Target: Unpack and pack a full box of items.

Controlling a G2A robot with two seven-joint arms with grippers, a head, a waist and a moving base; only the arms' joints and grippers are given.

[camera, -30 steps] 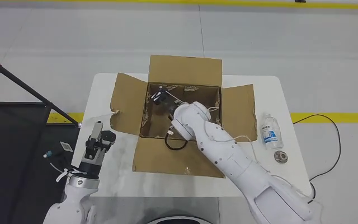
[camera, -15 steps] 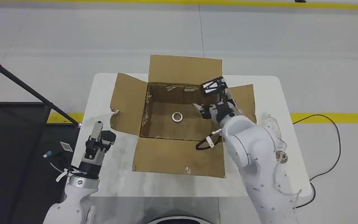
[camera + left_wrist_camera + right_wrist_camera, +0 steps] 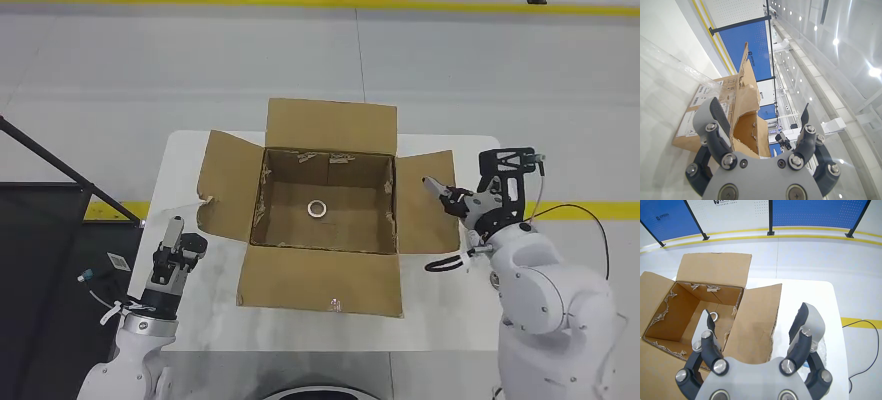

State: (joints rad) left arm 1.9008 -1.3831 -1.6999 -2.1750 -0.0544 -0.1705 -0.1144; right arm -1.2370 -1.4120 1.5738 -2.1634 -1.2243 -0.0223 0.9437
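The open cardboard box [image 3: 325,268] stands mid-table with all flaps folded out. A small roll of tape [image 3: 317,208] lies on its floor, also seen as the roll [image 3: 714,315] past my right gripper. My right gripper [image 3: 457,201] hangs open and empty just beyond the box's right flap [image 3: 757,321], over the table's right side; the same gripper [image 3: 755,319] holds nothing. A clear bottle [image 3: 818,349] lies partly hidden beneath it. My left gripper [image 3: 174,232] rests low near the table's left edge, and this gripper [image 3: 761,106] is open, facing the box's torn left flap [image 3: 746,89].
The white table [image 3: 200,300] has bare strips left and right of the box. A black cable [image 3: 590,240] runs over the floor at the right. Dark matting [image 3: 40,280] lies on the floor at the left.
My right arm has drawn out of the box and swung right, over the bottle's side of the table, uncovering the roll of tape. The left arm has stayed still.
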